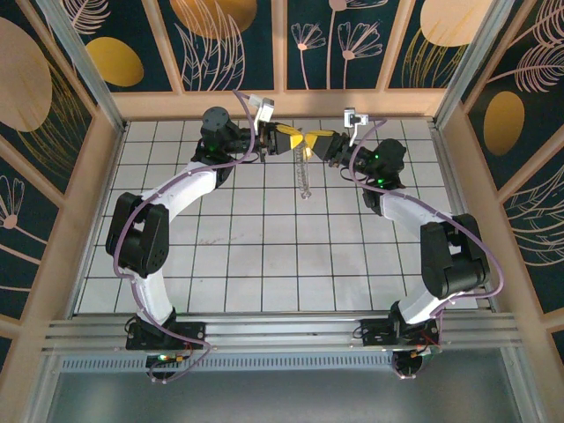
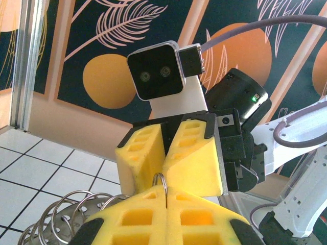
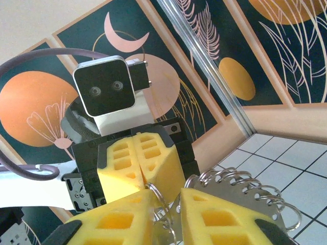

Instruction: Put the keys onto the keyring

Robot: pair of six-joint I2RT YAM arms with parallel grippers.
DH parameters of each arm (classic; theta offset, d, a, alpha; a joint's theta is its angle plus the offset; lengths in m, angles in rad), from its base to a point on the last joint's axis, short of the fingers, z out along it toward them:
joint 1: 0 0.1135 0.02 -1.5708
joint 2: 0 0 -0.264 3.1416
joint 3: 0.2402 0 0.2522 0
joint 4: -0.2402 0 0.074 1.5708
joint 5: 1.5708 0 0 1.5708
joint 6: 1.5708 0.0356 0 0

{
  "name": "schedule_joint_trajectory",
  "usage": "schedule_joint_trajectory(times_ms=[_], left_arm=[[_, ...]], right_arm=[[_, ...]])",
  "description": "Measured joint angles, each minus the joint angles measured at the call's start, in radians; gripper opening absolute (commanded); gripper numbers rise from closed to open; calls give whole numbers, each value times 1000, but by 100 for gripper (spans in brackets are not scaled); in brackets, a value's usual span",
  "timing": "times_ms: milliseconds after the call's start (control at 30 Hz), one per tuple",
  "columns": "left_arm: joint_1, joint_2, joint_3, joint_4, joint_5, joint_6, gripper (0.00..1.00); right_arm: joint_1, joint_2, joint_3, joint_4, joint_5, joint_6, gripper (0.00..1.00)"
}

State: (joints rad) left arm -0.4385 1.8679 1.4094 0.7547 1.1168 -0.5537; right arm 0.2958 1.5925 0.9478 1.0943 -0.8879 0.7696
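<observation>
High over the far middle of the table my two grippers meet tip to tip. My left gripper (image 1: 297, 141) (image 2: 166, 196) is shut on the keyring (image 2: 161, 178) (image 3: 159, 194), a thin silver split ring whose arc sticks out above its yellow pads. My right gripper (image 1: 311, 141) (image 3: 168, 204) faces it, with its jaws a narrow gap apart. In that gap are the ring and a flat silver piece of the keys (image 3: 245, 184). The keys (image 2: 66, 214) are flat metal pieces strung with several wire loops. The bunch (image 1: 306, 181) hangs below the fingertips.
A white tiled floor (image 1: 264, 247) lies under both arms. Wooden-framed patterned walls (image 1: 282, 53) close in the back and sides, and an aluminium rail (image 1: 282, 335) runs along the near edge by the arm bases.
</observation>
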Motion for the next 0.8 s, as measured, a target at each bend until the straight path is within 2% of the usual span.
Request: schedule_joint_trajectory(times_ms=[233,567,733,800], left_arm=[[6,0,0,-3,-4,0,0],[15,-1,15,-37,-5,19,0],[19,-1,58,-127,-18,73,25],[27,-1,73,-148,-11,82,31]], right_arm=[[0,8,6,9,-11,0,0],[-3,29,54,-24,-47,-5,0],[-23,43,105,-71,-93,-24,0],[-35,48,133,-106,-117,-39,0]])
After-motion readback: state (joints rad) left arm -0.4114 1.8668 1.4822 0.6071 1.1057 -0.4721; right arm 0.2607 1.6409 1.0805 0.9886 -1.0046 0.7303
